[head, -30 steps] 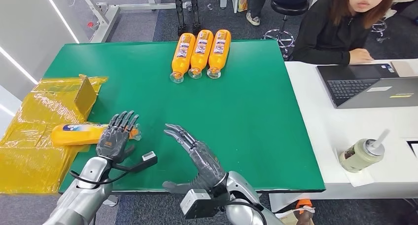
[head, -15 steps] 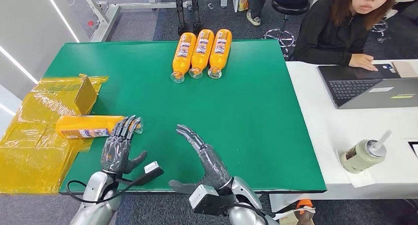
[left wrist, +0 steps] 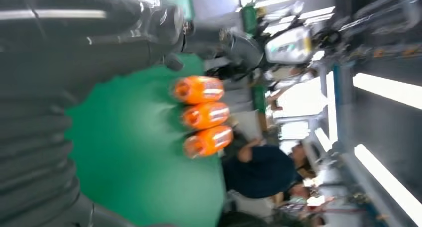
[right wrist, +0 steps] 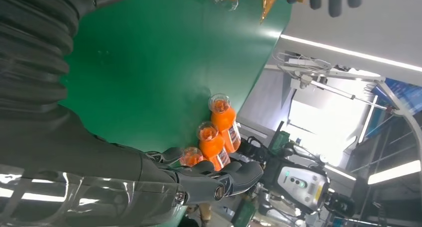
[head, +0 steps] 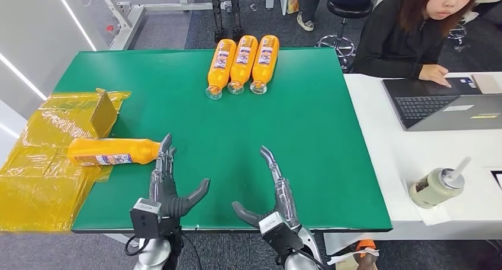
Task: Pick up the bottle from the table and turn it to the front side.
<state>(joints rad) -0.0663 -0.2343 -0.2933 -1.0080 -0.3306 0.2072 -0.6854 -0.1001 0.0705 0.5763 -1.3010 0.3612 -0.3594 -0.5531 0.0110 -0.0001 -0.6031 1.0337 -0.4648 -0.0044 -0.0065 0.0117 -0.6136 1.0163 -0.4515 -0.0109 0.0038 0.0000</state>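
An orange bottle [head: 109, 151] lies on its side at the green table's [head: 195, 122] near left, its body partly on the yellow wrapping and its clear cap pointing right. My left hand [head: 168, 190] stands edge-up just right of that cap, fingers straight, thumb out, holding nothing; its fingertips [head: 164, 148] reach almost to the cap. My right hand [head: 276, 193] is raised the same way near the table's front middle, empty. Three more orange bottles [head: 241, 61] lie side by side at the far edge, also seen as the three bottles [left wrist: 201, 115] and the row of bottles [right wrist: 216, 137] from the wrists.
Crumpled yellow wrapping and an open box flap [head: 53, 145] cover the table's left end. A white desk [head: 426, 151] on the right carries a laptop [head: 450, 104] and a lidded cup with a straw [head: 435, 186]. A seated person [head: 414, 33] works at the laptop.
My left hand let go of the bottle and drew back toward the front edge; the bottle now lies free with a different side up. Both hands turned edge-up and the right moved rightward.
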